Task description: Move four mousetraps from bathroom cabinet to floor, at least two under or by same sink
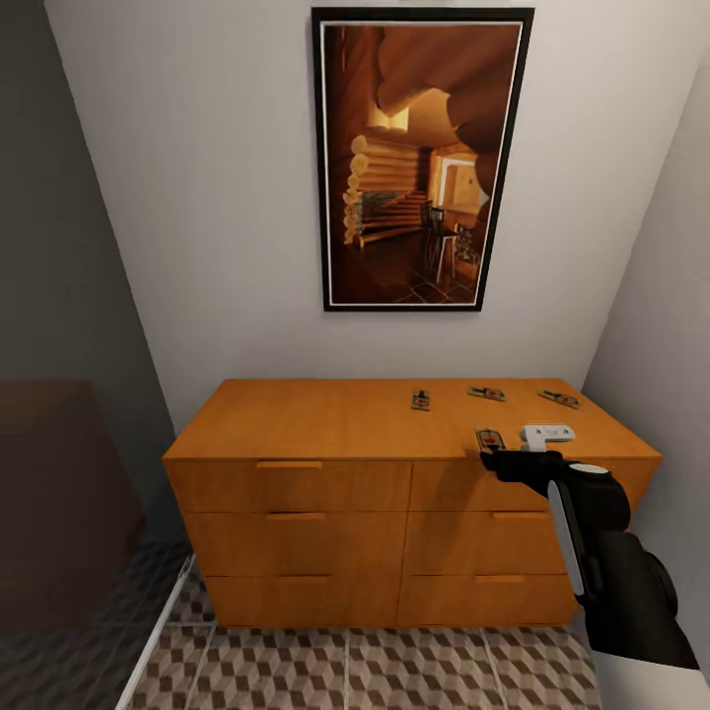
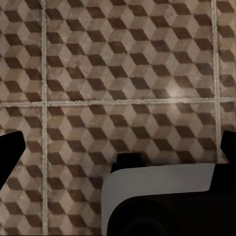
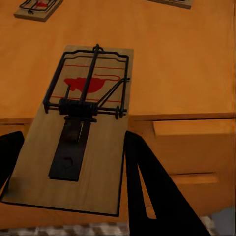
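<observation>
The right tool (image 1: 490, 446) is pinching 1 mousetrap (image 3: 81, 128) between its fingers at the front edge of the cabinet (image 1: 325, 424); 3 other mousetraps (image 1: 421, 399) are lying further back on its flat top; the left tool (image 2: 118, 147) is hanging spread over the patterned bathroom floor (image 2: 118, 64).

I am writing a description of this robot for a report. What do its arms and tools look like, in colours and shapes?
In the head view, the right arm is glossy black and rounded, with a white stripe along its side. A small white boxy part sits at its front end. The right tool has flat, black, tapering fingers. The left tool shows black finger edges and a white, rounded housing.
</observation>
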Available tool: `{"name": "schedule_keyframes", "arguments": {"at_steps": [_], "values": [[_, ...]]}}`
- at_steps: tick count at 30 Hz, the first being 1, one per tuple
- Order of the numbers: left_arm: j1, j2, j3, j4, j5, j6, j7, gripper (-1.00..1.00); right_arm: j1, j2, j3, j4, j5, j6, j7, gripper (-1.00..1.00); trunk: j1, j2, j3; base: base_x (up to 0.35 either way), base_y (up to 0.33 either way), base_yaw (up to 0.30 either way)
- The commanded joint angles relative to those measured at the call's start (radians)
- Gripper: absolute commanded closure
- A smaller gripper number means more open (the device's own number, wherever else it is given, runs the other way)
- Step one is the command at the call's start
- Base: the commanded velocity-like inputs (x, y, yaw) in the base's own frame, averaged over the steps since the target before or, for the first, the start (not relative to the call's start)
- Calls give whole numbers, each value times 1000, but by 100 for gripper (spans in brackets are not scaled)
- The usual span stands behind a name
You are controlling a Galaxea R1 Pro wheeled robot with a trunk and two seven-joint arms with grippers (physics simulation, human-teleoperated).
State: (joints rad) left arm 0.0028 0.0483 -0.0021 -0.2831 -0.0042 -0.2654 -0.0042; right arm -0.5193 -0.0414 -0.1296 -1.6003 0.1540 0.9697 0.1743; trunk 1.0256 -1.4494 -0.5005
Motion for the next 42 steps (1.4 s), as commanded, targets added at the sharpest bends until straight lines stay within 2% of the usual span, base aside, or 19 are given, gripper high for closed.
{"name": "schedule_keyframes", "arguments": {"at_steps": [1,19,29,34,40,42], "values": [[0,0,0,2,0,-1,0,-100,-1,0,-1,-1,7,4,10,100,-1,-1,-1,-333,0,0],[0,-1,1,16,-2,-1,0,-100,-1,1,5,7,3,4,10,100,-1,-1,-1,-329,0,0],[0,-5,1,16,-2,-1,0,-100,-1,2,7,65,3,-16,14,100,-1,-1,-1,-77,0,0],[0,-5,1,16,-2,-1,0,-100,0,-1,7,152,2,-85,16,100,-1,-1,-1,-5,0,0],[0,-5,1,15,-3,-1,0,-100,0,-4,7,360,2,-254,20,100,-1,-1,-1,0,0,0],[0,-5,1,15,-3,-1,0,-100,0,-5,6,461,3,-338,20,100,-1,-1,-1,0,0,0]]}}
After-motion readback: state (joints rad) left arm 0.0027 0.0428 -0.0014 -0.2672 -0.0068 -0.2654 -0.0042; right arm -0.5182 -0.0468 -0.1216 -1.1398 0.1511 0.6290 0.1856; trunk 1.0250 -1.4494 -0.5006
